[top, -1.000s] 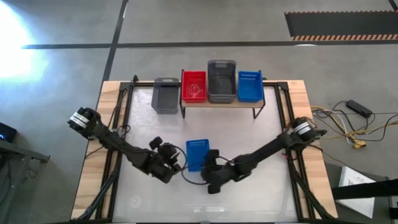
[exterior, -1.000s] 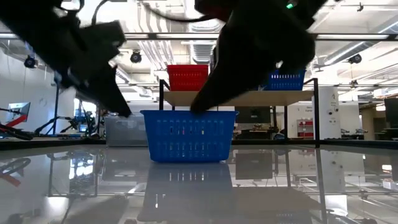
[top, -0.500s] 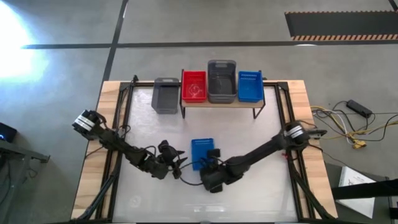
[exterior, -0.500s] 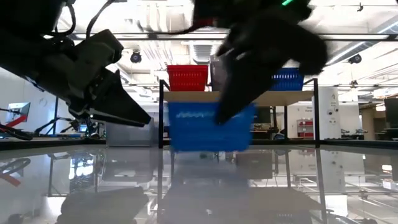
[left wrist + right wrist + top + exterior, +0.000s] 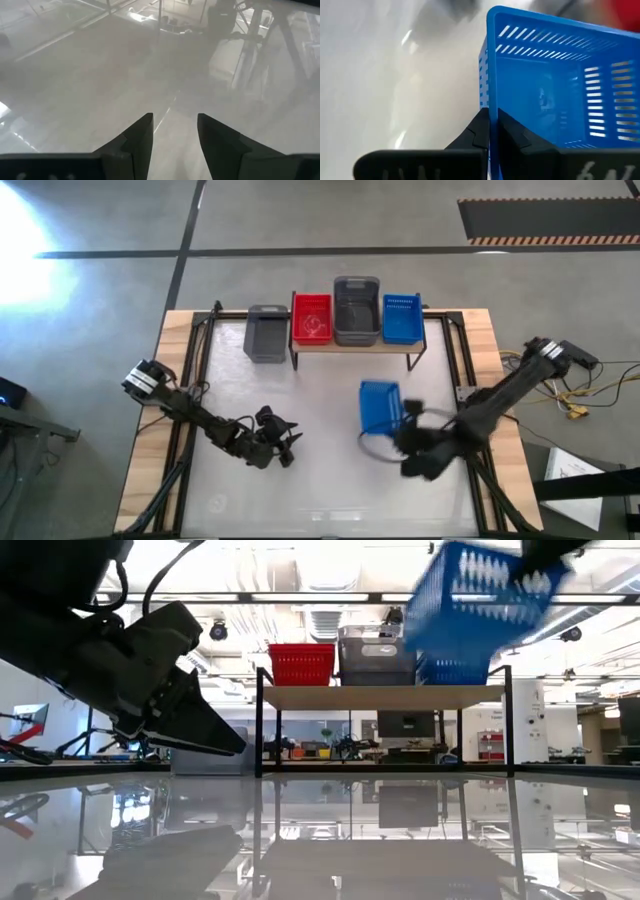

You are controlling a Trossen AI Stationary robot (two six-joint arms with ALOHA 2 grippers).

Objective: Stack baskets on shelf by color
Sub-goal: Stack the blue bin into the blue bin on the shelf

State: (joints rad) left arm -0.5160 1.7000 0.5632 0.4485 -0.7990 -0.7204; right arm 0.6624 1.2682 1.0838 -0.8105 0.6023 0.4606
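My right gripper (image 5: 402, 423) is shut on a blue basket (image 5: 379, 406), which hangs high above the table in the low view (image 5: 478, 598), in front of the shelf (image 5: 355, 346). On the shelf stand a red basket (image 5: 311, 318), a dark grey basket (image 5: 356, 310) and another blue basket (image 5: 402, 318). Another grey basket (image 5: 266, 333) stands on the table left of the shelf. My left gripper (image 5: 287, 448) is open and empty, low over the table's near left part; it also shows in the left wrist view (image 5: 173, 131). My right gripper pinches one wall of the blue basket at its rim (image 5: 490, 111), one finger inside the basket and one outside. The basket is lifted clear of the table and tilted (image 5: 478, 598), its open top toward my wrist camera.
The tabletop is white and glossy with a wooden edge (image 5: 150, 430). Black frame rails (image 5: 190, 380) run along the left and right sides. Cables (image 5: 560, 395) lie off the table's right edge.
My right gripper has lifted the blue basket off the table's middle and carried it up and toward the right edge and the shelf; the basket now hangs clear and tilted. My left gripper has stayed low near where the basket stood.
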